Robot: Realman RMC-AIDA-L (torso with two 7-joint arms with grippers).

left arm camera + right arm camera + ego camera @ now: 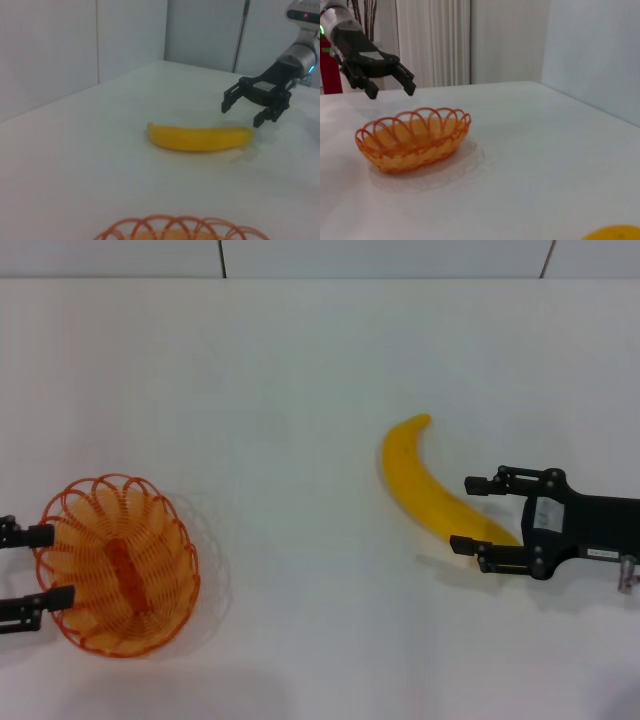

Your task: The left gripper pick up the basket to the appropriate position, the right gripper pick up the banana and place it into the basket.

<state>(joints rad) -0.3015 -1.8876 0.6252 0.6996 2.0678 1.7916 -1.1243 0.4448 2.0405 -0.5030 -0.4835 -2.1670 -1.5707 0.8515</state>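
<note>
Basket (118, 565): shallow oval of orange wire loops with a scalloped rim, upright and empty, at the table's left side. Banana (428, 487): 1 smooth yellow curved fruit, unpeeled, lying flat, well apart to the basket's right.

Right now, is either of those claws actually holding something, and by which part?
Nothing is held. The right gripper is open above the banana's near end, not closed on it. The left gripper is open at the basket's rim.
</note>
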